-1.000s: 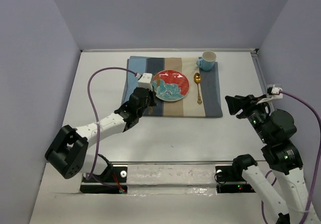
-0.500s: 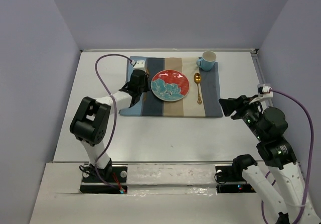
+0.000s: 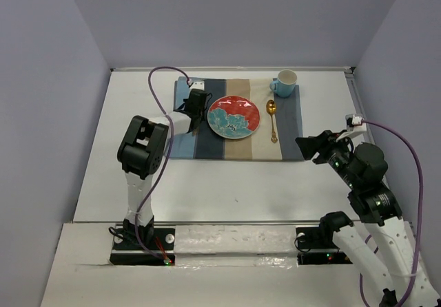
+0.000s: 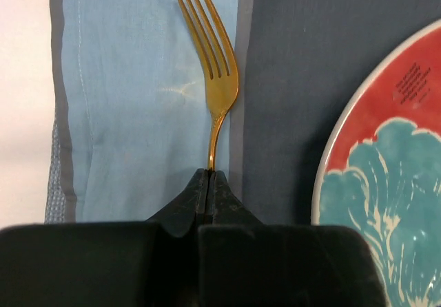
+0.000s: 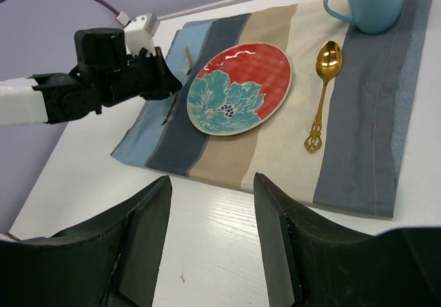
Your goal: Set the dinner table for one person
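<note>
The tabletop [image 3: 227, 183] was a broad, plain white rectangle with a matte finish. It filled the floor of the enclosure between pale walls, from the arm bases to the far wall. On its far half lay a striped cloth mat [image 3: 293, 131] in blue, grey and tan, carrying a red and teal plate [image 3: 234, 116], a gold spoon [image 3: 271, 118] just right of the plate, and a light blue mug [image 3: 285, 82] at the far right corner. The left end effector [image 4: 210, 182] was clamped on the handle of a gold fork [image 4: 219, 80], whose tines pointed away over the light blue stripe, left of the plate. The right end effector [image 5: 210, 190] hung over bare tabletop off the mat's near right corner — fingers apart, gripping nothing.
</note>
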`<state>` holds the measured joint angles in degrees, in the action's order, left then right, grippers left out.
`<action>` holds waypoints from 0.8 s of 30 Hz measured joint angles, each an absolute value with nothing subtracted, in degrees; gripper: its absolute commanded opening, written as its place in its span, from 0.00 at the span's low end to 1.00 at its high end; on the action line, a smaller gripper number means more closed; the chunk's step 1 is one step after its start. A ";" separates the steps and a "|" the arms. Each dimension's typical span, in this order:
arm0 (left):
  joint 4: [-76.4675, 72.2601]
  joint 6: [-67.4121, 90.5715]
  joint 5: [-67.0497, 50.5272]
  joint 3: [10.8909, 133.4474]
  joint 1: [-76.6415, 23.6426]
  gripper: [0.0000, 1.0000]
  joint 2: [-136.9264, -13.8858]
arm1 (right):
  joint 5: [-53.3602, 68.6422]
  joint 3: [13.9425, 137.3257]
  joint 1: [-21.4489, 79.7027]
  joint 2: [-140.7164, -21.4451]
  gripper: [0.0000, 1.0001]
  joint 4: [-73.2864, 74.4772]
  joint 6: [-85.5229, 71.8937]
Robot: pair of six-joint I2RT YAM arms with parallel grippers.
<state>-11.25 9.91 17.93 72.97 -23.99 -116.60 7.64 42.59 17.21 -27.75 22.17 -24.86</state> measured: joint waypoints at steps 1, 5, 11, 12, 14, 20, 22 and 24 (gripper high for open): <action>-11.18 9.74 18.50 73.54 -23.97 0.00 -117.23 | 7.75 42.61 17.21 -27.99 0.57 22.15 -24.86; -9.93 9.13 19.73 74.70 -23.97 0.22 -117.56 | 8.08 42.61 17.21 -29.15 0.57 22.15 -24.86; -8.95 9.15 21.50 74.72 -24.38 0.84 -117.67 | 8.40 42.72 17.21 -28.99 0.57 22.11 -24.86; -8.95 9.17 21.56 74.72 -24.43 0.90 -117.62 | 8.40 42.76 17.21 -28.93 0.57 22.13 -24.86; -8.78 9.47 21.71 74.50 -24.58 0.97 -117.14 | 8.43 43.22 17.21 -28.93 0.57 22.11 -24.86; -8.64 12.21 20.73 69.95 -25.06 0.99 -106.63 | 8.40 44.47 17.21 -28.93 0.64 22.11 -24.91; -9.74 13.72 19.59 67.83 -25.30 0.99 -99.72 | 8.38 44.86 17.21 -28.99 0.89 22.20 -24.88; -12.43 15.46 17.69 64.88 -25.54 0.99 -91.98 | 8.40 45.56 17.21 -29.41 1.00 22.35 -25.12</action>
